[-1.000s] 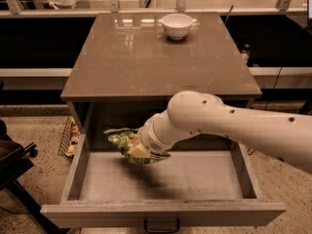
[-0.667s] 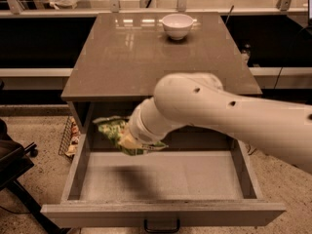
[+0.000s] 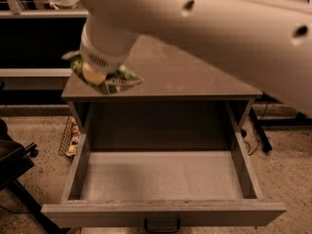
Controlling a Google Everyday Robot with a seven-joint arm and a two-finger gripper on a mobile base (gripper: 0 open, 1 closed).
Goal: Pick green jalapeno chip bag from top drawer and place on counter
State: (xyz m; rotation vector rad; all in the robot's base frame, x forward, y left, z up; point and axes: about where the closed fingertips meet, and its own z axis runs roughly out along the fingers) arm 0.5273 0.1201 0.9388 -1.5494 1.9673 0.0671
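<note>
The robot's pale arm crosses the top of the view from the right, and its wrist comes down at the upper left. There the end effector is clamped on the green jalapeno chip bag – only a yellowish part of it shows against the crumpled foil, the rest being hidden by the wrist and the bag. The bag is out of the top drawer and hangs tilted at the front-left corner of the desk, over the edge of its grey-brown top. Whether it touches the surface I cannot tell.

The drawer stands pulled well out below the desk, toward the camera, its flat grey floor and low side walls in plain sight – a small dark handle sits in the middle of its front. On the floor to the left of the drawer lies a wire basket, and nearer the left edge is part of a black chair.
</note>
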